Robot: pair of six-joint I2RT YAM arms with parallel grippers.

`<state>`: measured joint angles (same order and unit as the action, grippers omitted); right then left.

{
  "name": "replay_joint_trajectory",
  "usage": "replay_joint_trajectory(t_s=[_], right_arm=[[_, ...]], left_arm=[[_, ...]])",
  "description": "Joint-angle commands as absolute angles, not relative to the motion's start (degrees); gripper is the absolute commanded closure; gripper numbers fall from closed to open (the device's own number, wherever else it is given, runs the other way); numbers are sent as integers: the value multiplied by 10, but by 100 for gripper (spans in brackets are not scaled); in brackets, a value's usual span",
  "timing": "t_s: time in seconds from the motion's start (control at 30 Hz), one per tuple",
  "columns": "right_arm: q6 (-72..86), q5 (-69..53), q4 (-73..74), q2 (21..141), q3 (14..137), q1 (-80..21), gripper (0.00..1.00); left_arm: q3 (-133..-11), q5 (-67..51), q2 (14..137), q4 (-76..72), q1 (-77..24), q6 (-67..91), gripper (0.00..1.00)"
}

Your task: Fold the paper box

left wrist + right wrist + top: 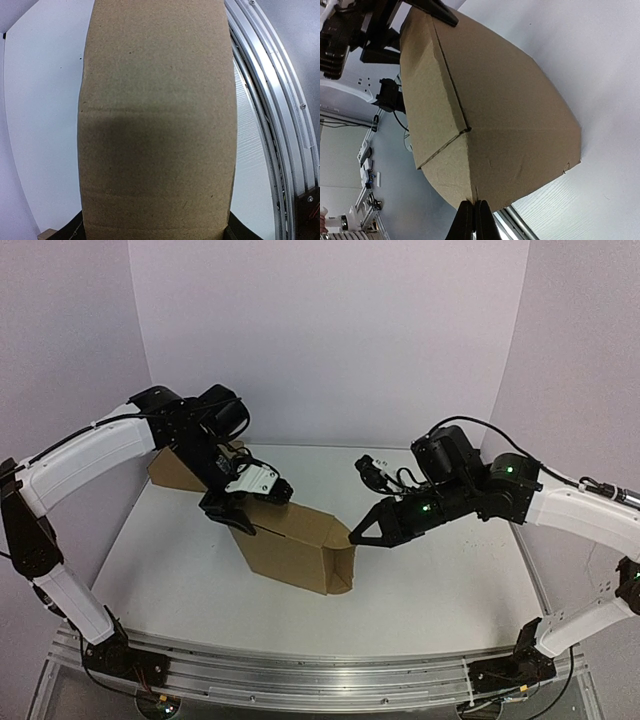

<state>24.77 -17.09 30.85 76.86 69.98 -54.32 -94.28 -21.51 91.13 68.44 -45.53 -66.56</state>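
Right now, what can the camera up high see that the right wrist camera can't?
Only the high camera shows the other box, sitting behind the left arm. Only the right wrist camera shows, close up, the creases where the flaps of the cardboard box meet, and some of the room past the table's edge. Both show that cardboard box held up above the white table, with the shut right end effector touching its end.
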Motion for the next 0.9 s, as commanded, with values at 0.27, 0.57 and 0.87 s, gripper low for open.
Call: replay_joint_trajectory(t_s=[0.27, 0.57, 0.87], right_arm=[[375, -131, 271, 819, 763, -544, 100], [358, -67, 273, 783, 699, -540, 90], [337, -52, 275, 733, 625, -531, 50]], left_arm=[[-1016, -242, 982, 760, -467, -543, 75], [-973, -233, 978, 742, -466, -528, 76], [-973, -229, 989, 744, -466, -525, 76]])
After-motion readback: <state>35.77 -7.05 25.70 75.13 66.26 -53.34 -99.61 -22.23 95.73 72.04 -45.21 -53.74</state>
